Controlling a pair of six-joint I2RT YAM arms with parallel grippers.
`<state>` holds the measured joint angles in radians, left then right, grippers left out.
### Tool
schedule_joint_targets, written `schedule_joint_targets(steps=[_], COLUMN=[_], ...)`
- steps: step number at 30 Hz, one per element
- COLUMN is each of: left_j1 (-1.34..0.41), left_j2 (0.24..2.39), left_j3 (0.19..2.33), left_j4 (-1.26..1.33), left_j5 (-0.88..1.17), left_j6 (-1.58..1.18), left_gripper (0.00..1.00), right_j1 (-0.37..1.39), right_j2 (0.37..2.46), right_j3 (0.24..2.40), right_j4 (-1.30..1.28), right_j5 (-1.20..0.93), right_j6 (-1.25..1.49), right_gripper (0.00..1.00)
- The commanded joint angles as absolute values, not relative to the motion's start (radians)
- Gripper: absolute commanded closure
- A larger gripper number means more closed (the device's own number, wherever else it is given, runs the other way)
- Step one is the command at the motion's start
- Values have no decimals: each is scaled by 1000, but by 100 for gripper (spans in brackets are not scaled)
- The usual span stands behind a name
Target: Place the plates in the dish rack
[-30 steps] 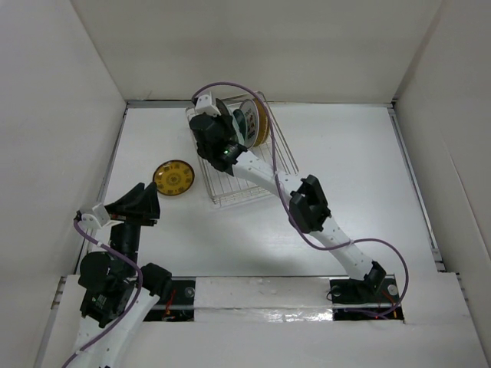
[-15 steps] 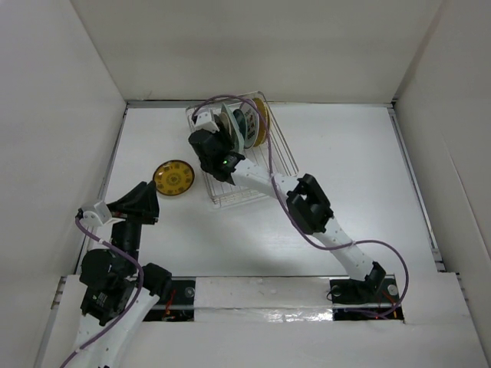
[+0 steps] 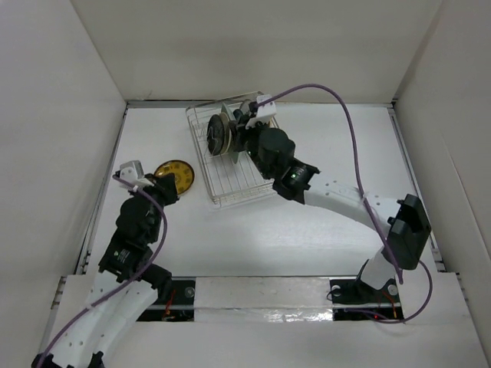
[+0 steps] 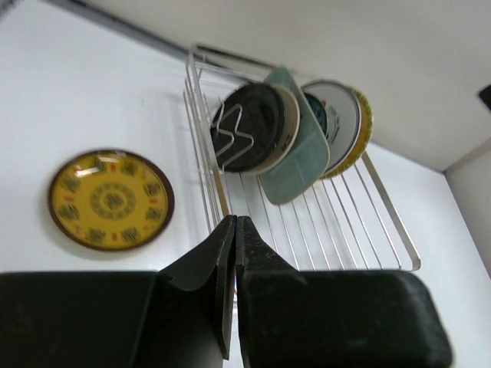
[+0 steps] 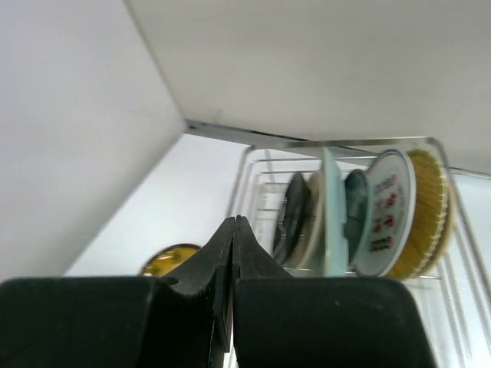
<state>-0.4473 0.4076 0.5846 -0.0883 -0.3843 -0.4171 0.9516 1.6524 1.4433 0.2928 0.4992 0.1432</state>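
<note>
The silver wire dish rack (image 3: 239, 184) stands at the back middle of the table, with several plates (image 3: 221, 133) upright in its far end. In the right wrist view these are a dark plate (image 5: 295, 218), a cream one (image 5: 313, 218), the pale green dish (image 5: 331, 207), a teal one (image 5: 357, 211), a white one with red marks (image 5: 387, 203) and a tan one (image 5: 430, 203). The yellow-and-dark-brown plate (image 3: 181, 173) lies flat left of the rack. My left gripper (image 3: 169, 185) is shut and empty high above the table, short of that plate. My right gripper (image 3: 244, 132) is shut and empty beside the racked plates.
White walls close in the table on the left, back and right. The near half of the rack (image 4: 345, 230) holds no plates. The right arm's elbow (image 3: 404, 230) reaches far to the right, and its purple cable arcs over the back of the table.
The right arm has swung its elbow out far to the right. The left gripper has moved forward and right, toward the yellow plate.
</note>
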Motion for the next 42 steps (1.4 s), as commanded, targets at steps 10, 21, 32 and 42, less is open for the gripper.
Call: schedule_joint_targets(steps=[10,21,32,42], left_j1=[-330,11,60,60], left_j2=[726,972,1285,1370], left_j3=[577,417,437,442], left_j4=[-20,178,347,413], left_j5=[-479,-292,-265,-267], left_j6=[-886,-1000,-953,-974], left_gripper=[35,74,55,100], right_j1=[931,838,789,779], right_j2=[1560,1462,1479,1497], right_j3=[1149,1086,1085,1088], right_j4=[427,489,468,476], right_j5=[67,-163,-219,-239], right_j6=[164,272,256,284], right_gripper=[65,47,47,47])
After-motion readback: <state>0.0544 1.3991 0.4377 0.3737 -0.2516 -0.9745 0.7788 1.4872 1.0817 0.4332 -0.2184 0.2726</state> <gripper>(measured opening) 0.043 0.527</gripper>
